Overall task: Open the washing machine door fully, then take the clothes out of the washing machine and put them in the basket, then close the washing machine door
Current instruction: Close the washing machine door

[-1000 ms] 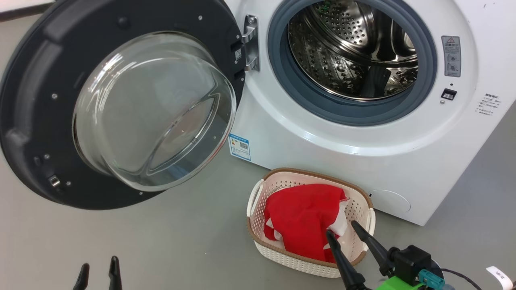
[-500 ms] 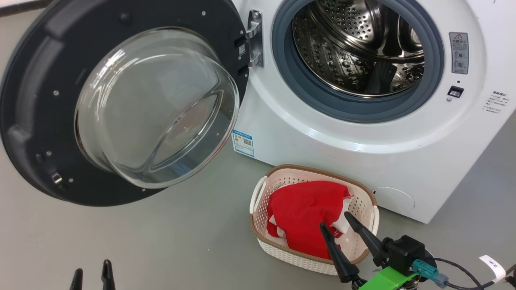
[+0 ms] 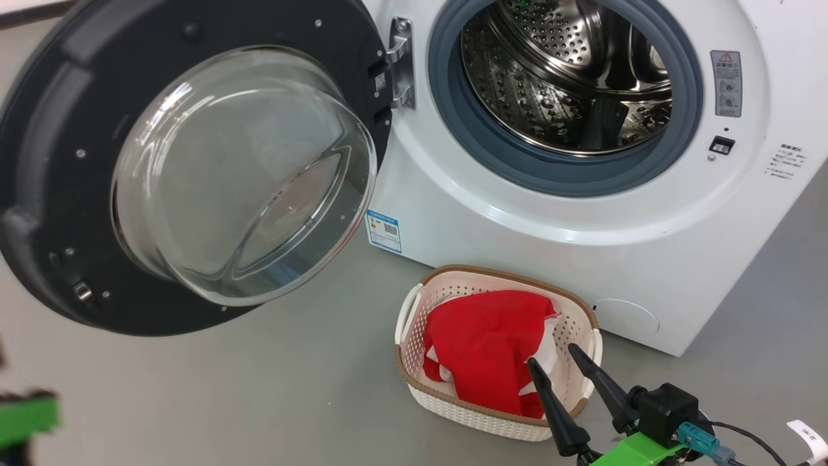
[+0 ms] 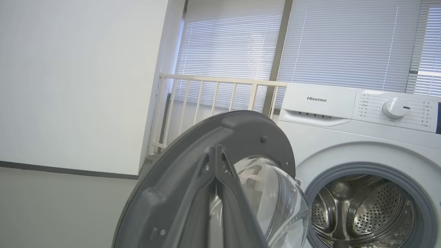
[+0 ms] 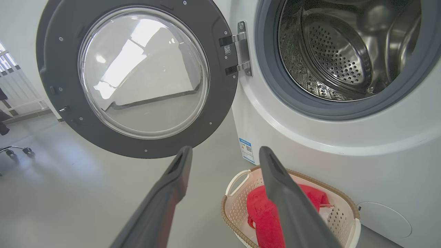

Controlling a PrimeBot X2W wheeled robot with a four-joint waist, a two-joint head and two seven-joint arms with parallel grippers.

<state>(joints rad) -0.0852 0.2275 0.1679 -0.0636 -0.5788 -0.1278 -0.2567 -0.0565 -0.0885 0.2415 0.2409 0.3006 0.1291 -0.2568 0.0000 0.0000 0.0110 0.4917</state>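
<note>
The right tool (image 3: pixel 551 354) had two long, dark, tapering fingers set in a black block (image 3: pixel 666 411) on a bright green bracket (image 3: pixel 637 451). A teal connector (image 3: pixel 695 439) with a dark cable (image 3: pixel 744 432) and a printed white tag (image 3: pixel 805 432) sat beside it. The left tool (image 4: pixel 215 148) had matching dark grey fingers and a blurred green part (image 3: pixel 26 417).

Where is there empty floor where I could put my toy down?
Bare floor lies left of the basket, in front of the open door. A strip lies right of the washing machine. The basket is crowded: red clothes lie in it and the right hand hangs over it.
</note>
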